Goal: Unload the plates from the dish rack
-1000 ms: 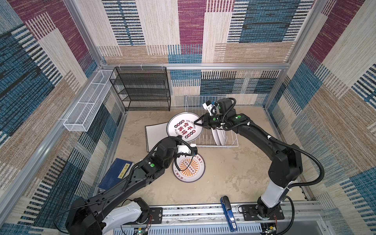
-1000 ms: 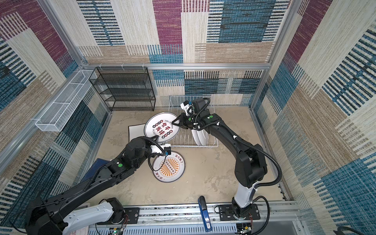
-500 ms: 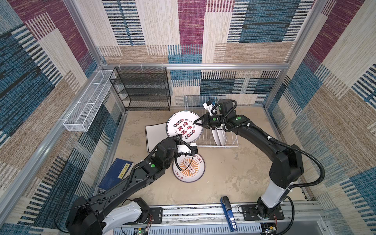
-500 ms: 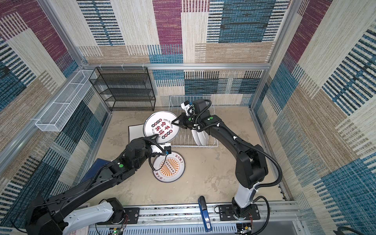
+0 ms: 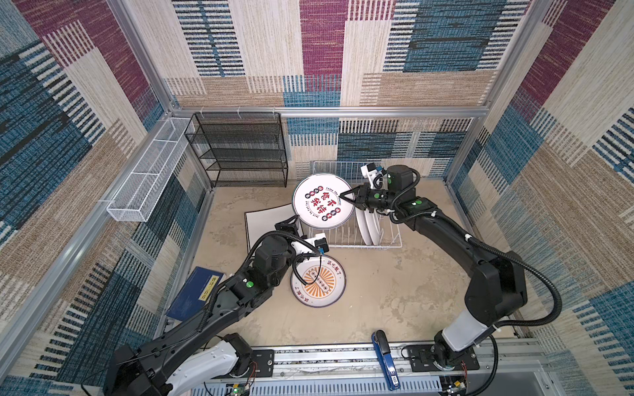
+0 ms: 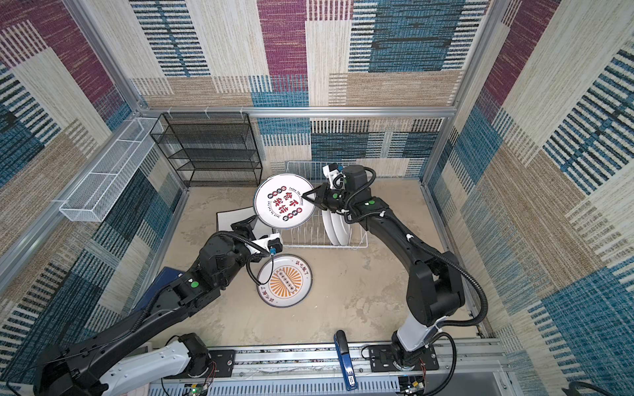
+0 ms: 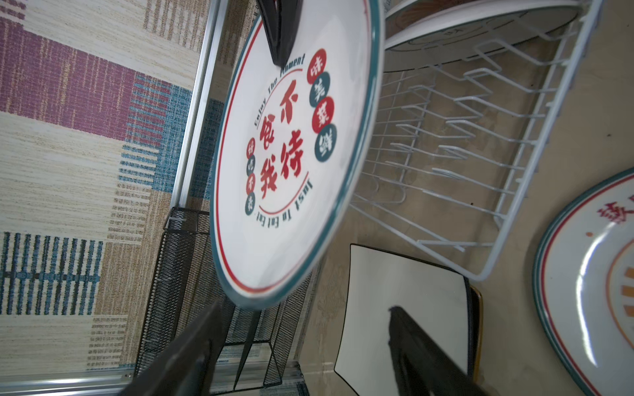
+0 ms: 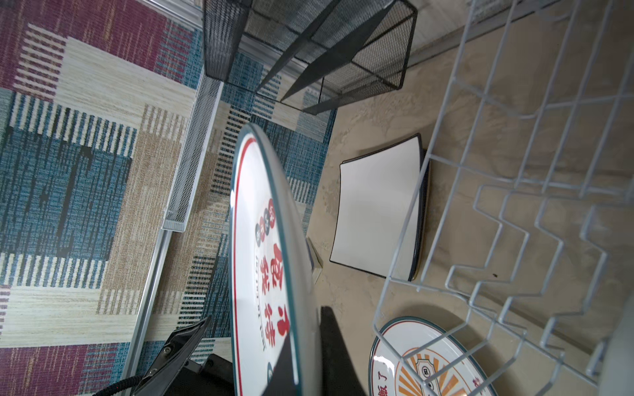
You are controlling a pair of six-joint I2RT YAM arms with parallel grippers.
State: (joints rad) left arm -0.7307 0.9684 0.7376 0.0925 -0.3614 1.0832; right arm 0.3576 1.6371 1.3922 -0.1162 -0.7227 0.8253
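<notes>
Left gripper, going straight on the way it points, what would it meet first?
Probably the near rim of the round red-lettered plate that the right gripper holds; it lies just ahead of the open left gripper, though depth is unclear.

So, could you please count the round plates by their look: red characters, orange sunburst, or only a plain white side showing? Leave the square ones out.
Red-character plate, held by the right gripper: 1
Orange sunburst plate, flat on the table: 1
Plain white plates, standing in the dish rack: 2
Total: 4 round plates
</notes>
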